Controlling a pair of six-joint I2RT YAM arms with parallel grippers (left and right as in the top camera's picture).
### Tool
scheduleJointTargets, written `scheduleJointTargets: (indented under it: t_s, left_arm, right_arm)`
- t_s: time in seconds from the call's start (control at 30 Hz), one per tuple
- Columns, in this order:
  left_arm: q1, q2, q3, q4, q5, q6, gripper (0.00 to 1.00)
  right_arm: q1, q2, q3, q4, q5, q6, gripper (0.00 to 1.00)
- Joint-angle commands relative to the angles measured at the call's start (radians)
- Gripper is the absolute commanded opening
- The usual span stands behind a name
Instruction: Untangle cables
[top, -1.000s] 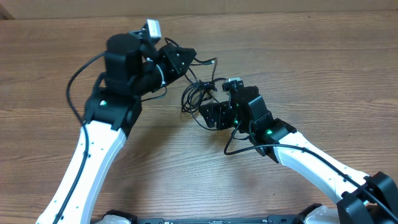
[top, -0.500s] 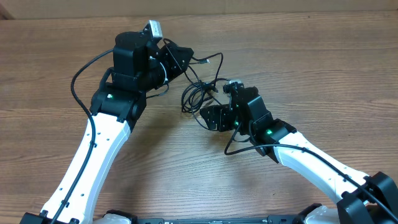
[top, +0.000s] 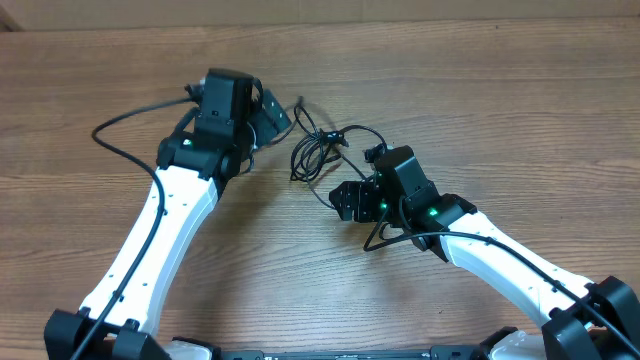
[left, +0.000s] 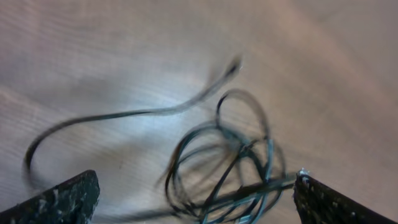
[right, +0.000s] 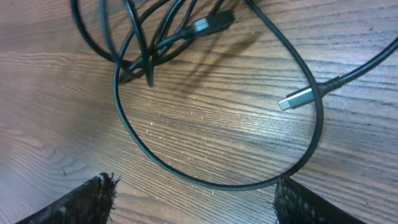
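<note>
The left fingers (left: 65, 198) stand wide apart and grip nothing. The left gripper (top: 272, 116) sits just left of the cables (top: 318, 150). The right fingers (right: 93, 198) are also spread wide and hold nothing. The right gripper (top: 346, 198) hangs at the near right side of the bundle, over a loose loop (right: 186, 168) with a silver plug (right: 296, 98) at its right edge. The cables lie in a tangled heap on the table (top: 520, 90) between the two arms. One strand (top: 305, 112) trails far and left toward the left gripper.
</note>
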Motion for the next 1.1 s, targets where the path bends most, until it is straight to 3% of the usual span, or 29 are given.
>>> scheduleJointTargets:
  t_s: [0.0,0.07,0.2,0.27,0.47,0.57,0.6,0.67,0.73,0.77,0.93,1.0,1.07]
  left_arm:
    - [0.001,0.002,0.017,-0.037,0.132,0.002,1.0]
    - [0.001,0.002,0.017,-0.07,0.208,0.016,0.99]
    - [0.0,0.003,0.017,-0.161,0.226,0.016,1.0]
    - [0.0,0.003,0.016,-0.198,0.217,-0.003,0.92]
    - [0.0,0.003,0.002,-0.237,0.192,-0.203,0.74]
    - [-0.001,0.003,-0.039,-0.238,0.171,-0.312,0.59]
    - [-0.001,0.003,-0.058,-0.237,0.165,-0.35,0.58]
    - [0.0,0.003,-0.1,-0.232,0.161,-0.442,0.68]
    - [-0.001,0.003,-0.152,-0.203,0.172,-0.54,0.72]
    - [-0.002,0.003,-0.177,-0.174,0.179,-0.566,0.67]
    - [-0.016,0.003,-0.283,0.036,0.204,-0.568,0.61]
    - [-0.025,0.007,-0.309,0.097,0.189,-0.568,0.48]
    - [-0.034,0.019,-0.327,0.152,0.178,-0.57,0.45]
  right_arm:
    - [0.005,0.005,0.014,0.002,0.006,0.004,0.84]
    - [0.005,0.005,0.014,0.002,0.013,0.004,0.84]
    - [0.005,0.005,0.014,0.002,0.029,0.004,0.85]
    - [0.005,0.005,0.014,0.002,0.029,0.004,0.85]
    - [0.005,0.005,0.014,0.002,0.029,0.004,0.85]
    - [0.005,0.005,0.014,-0.001,0.029,0.004,0.85]
    - [0.005,0.005,0.014,-0.002,0.029,0.004,0.85]
    - [0.005,0.005,0.014,-0.008,0.029,0.004,0.85]
    - [0.005,0.005,0.014,-0.014,0.029,0.004,0.86]
    - [0.005,0.005,0.014,-0.017,0.029,0.004,0.86]
    - [0.005,0.005,0.014,-0.021,0.029,0.004,0.86]
    - [0.005,0.005,0.014,-0.021,0.029,0.004,0.86]
    - [0.005,0.005,0.014,-0.021,0.029,0.004,0.86]
